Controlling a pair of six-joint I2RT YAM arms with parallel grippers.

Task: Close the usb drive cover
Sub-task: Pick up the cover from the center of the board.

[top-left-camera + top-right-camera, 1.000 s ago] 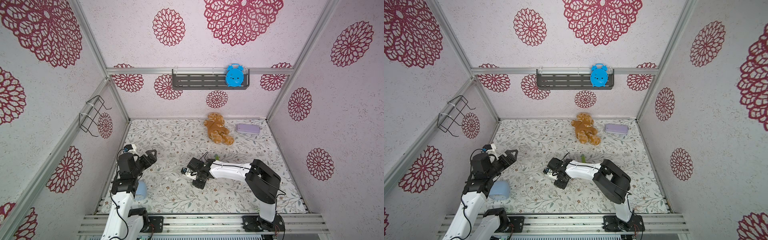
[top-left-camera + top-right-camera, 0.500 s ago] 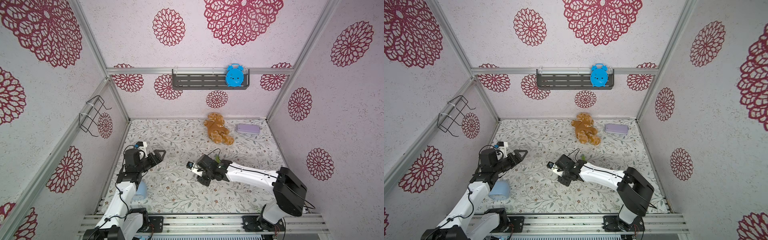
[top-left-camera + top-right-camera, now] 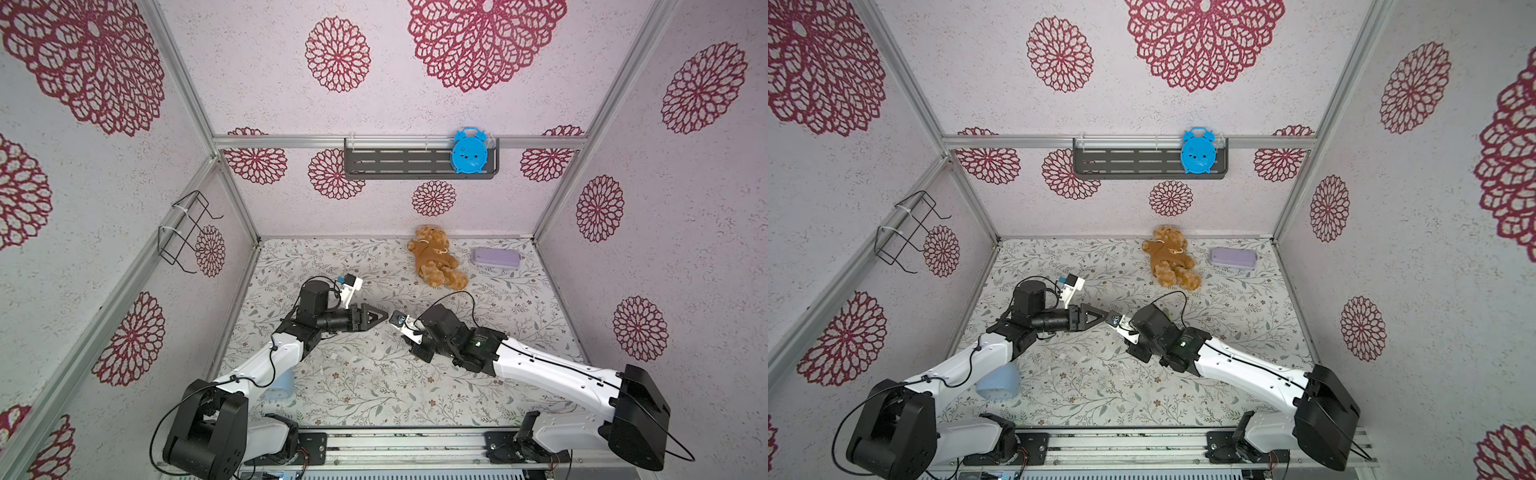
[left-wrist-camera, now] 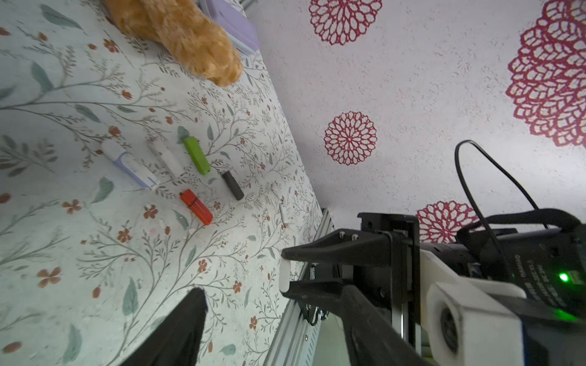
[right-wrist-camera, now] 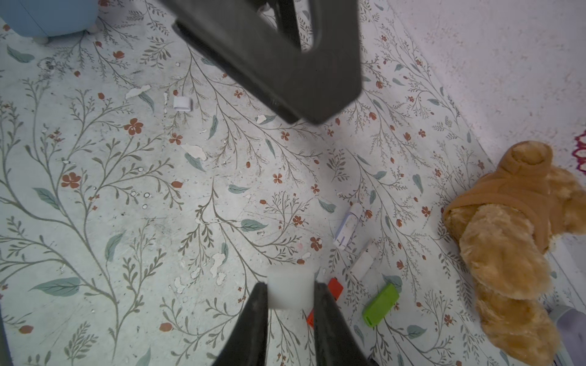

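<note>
Floral mat (image 3: 374,386) — above its middle, right gripper (image 4: 287,274) clenches a white drive (image 5: 290,290); left gripper (image 3: 385,317) just left — jaws apart.

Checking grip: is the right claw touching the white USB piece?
Touching. Right wrist view: the right claw pinches the white USB piece on both sides.

Both top views look steeply down from high at the front; wrist cameras ride close over the floral mat (image 4: 95,253), the left one facing the right gripper (image 4: 284,272); all four share the teddy bear (image 3: 434,259).
</note>
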